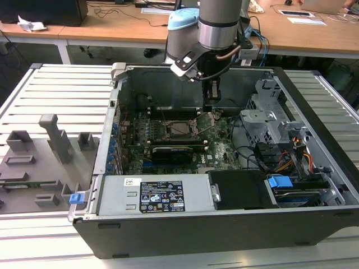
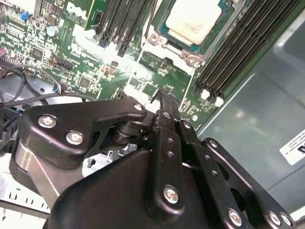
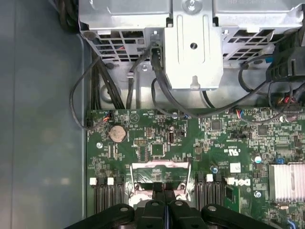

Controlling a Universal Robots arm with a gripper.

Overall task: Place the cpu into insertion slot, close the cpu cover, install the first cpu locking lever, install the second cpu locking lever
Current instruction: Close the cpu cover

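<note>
The cpu [image 2: 193,21] lies in the insertion slot [image 1: 180,128], its pale metal top uncovered beside the cpu cover [image 2: 164,45], which is swung open. My gripper [image 1: 212,101] hangs just above the motherboard at the socket's edge toward the exterior view's right. In both wrist views its black fingers [image 2: 164,102] are pressed together with nothing seen between them, and the fingertips [image 3: 164,191] hover over the socket's metal frame [image 3: 159,167]. A thin metal lever [image 1: 208,128] stands raised beside the socket, close under the gripper.
All of this sits inside an open computer case [image 1: 314,95]. A long black expansion card [image 1: 171,151] lies in front of the socket, memory slots [image 2: 238,52] flank it, and a metal drive cage [image 1: 266,117] with cables rises on the exterior view's right. Grey fixtures [image 1: 50,140] stand outside.
</note>
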